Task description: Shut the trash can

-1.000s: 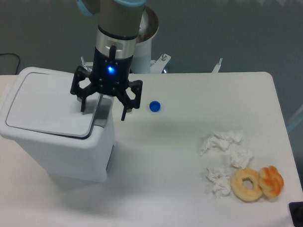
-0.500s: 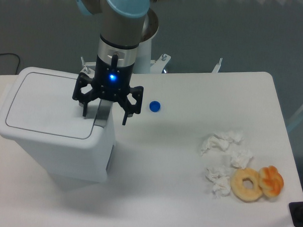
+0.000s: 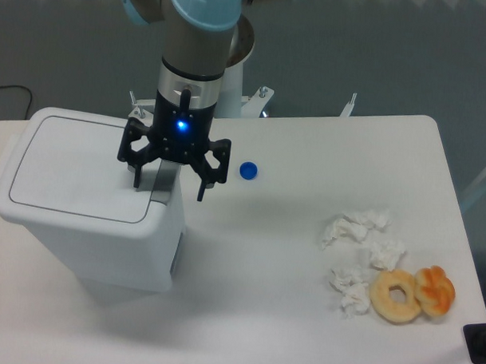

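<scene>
Near edge of the white tabletop (image 3: pixel 246 310): a plain doughnut (image 3: pixel 396 296) touching an orange-glazed pastry (image 3: pixel 436 289) at right, w/ crumpled white tissues (image 3: pixel 359 250) scattered just beside them. At left stands the trash can (image 3: pixel 83 200), large white bin, lid lying flat and shut, grey front tab facing the table's middle. Directly above that tab hangs the robot's black gripper (image 3: pixel 169 182), blue light glowing, fingers spread apart and grasping nothing; one finger over the lid edge, the other out past the bin's side. A small blue bottle cap (image 3: pixel 247 171) lies nearby, apart from the bin. Behind: arm's base, grey floor.
</scene>
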Controlling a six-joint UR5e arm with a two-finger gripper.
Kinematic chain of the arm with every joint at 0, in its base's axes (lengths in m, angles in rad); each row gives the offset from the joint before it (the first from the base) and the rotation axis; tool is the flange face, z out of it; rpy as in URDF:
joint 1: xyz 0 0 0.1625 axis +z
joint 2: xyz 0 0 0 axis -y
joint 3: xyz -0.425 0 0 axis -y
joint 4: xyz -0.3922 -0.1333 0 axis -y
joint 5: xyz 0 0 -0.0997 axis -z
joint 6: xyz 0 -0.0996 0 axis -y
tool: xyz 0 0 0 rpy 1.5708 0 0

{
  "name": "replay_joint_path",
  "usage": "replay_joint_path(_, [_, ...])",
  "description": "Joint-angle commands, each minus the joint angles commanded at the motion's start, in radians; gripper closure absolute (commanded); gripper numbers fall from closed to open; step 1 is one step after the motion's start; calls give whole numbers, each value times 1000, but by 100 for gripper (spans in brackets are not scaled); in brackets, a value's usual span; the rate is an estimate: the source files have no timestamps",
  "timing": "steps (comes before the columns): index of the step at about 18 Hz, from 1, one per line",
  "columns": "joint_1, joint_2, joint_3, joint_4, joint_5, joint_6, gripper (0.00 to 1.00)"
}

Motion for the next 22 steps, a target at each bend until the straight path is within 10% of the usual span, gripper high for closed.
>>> replay_joint_path(7, [113,-2,48,9,-18,21,0])
replay_joint_path(22, [400,-230,74,63,107,720,0])
